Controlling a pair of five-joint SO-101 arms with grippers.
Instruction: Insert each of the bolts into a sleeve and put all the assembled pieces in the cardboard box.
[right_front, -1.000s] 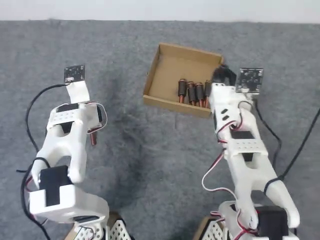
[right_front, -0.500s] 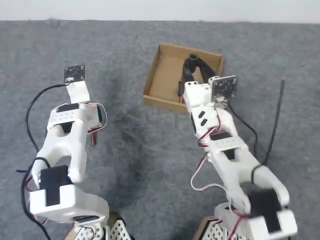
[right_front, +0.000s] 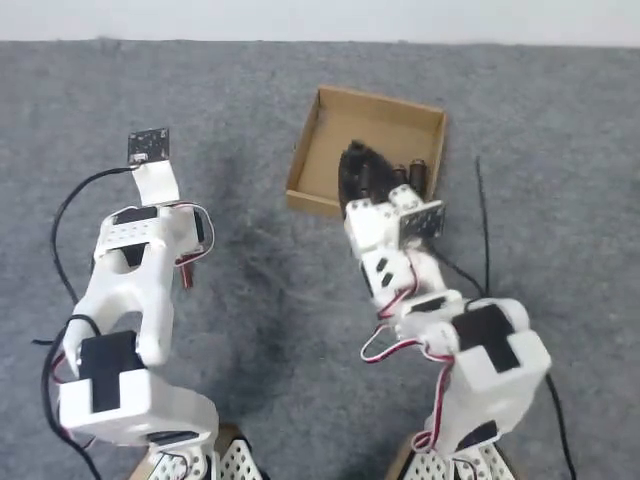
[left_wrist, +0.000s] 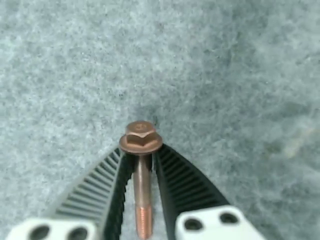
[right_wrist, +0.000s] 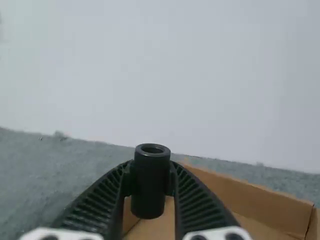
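My left gripper (left_wrist: 141, 152) is shut on a copper bolt (left_wrist: 140, 139), hex head out past the fingertips, just above the grey carpet. In the high view that bolt (right_front: 187, 274) pokes out under the left arm, well left of the cardboard box (right_front: 325, 125). My right gripper (right_wrist: 150, 172) is shut on a black sleeve (right_wrist: 149, 181), held upright with its bore open at the top. From above, the right gripper (right_front: 353, 160) hangs over the box's near half. Assembled pieces (right_front: 408, 178) lie in the box beside it, partly hidden by the gripper.
Grey carpet (right_front: 250, 260) covers the table, with open room between the two arms. A black cable (right_front: 487, 230) trails right of the right arm. A pale wall (right_wrist: 160, 65) rises behind the box.
The right arm has swung left from the box's right edge to over its near half, carrying the sleeve, and its base has turned. The left arm has kept still.
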